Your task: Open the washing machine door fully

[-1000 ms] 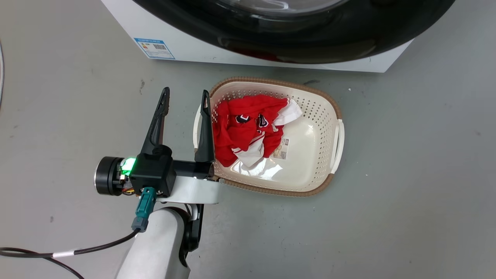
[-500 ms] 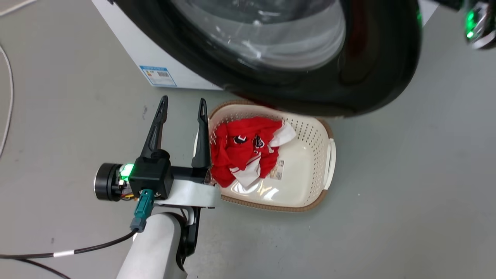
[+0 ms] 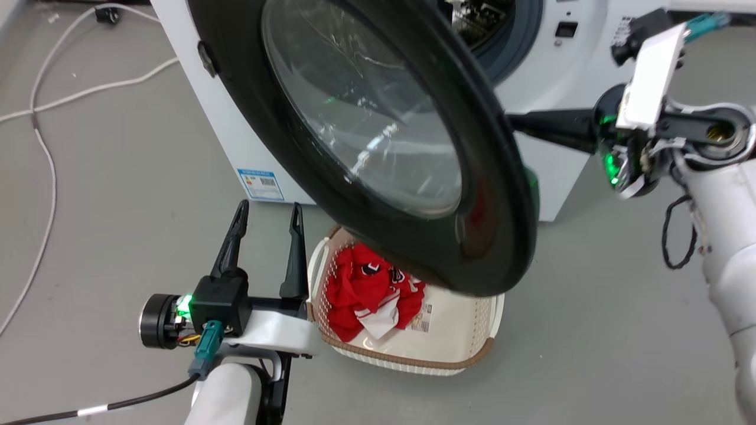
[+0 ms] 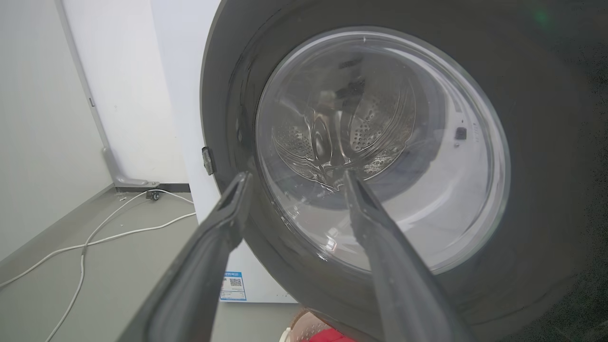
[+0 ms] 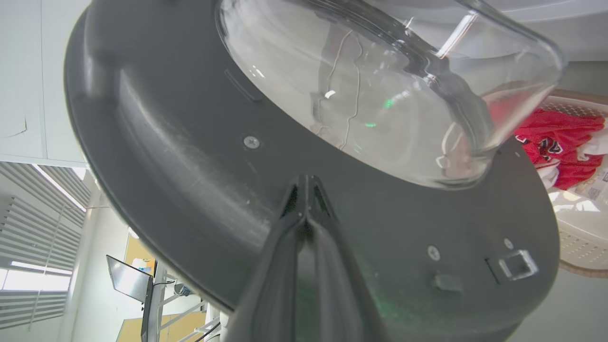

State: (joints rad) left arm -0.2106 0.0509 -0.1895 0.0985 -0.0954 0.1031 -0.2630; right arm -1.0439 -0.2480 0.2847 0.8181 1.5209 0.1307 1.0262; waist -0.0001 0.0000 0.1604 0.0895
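The washing machine door (image 3: 366, 130), glossy black with a bulging glass window, stands partly swung out from the white washing machine (image 3: 555, 88), hinged at its left. Beyond the door's top edge the steel drum (image 3: 478, 18) shows. My right gripper (image 3: 531, 125) reaches behind the door from the right. In the right wrist view this gripper (image 5: 306, 183) is shut, its tips against the door's dark inner face (image 5: 190, 156) just below the glass bowl. My left gripper (image 3: 269, 209) hangs open and empty, low in front of the door's outer face (image 4: 522, 95).
A cream laundry basket (image 3: 407, 360) holding red clothes (image 3: 366, 289) sits on the grey floor under the door's lower edge, right beside my left gripper. White cables (image 3: 47, 147) trail across the floor at the left. A blue label (image 3: 264, 184) marks the machine's lower front.
The head camera has tilted up. The door has swung outward from the machine, and my right arm has come into view behind it. The left gripper stays open beside the basket.
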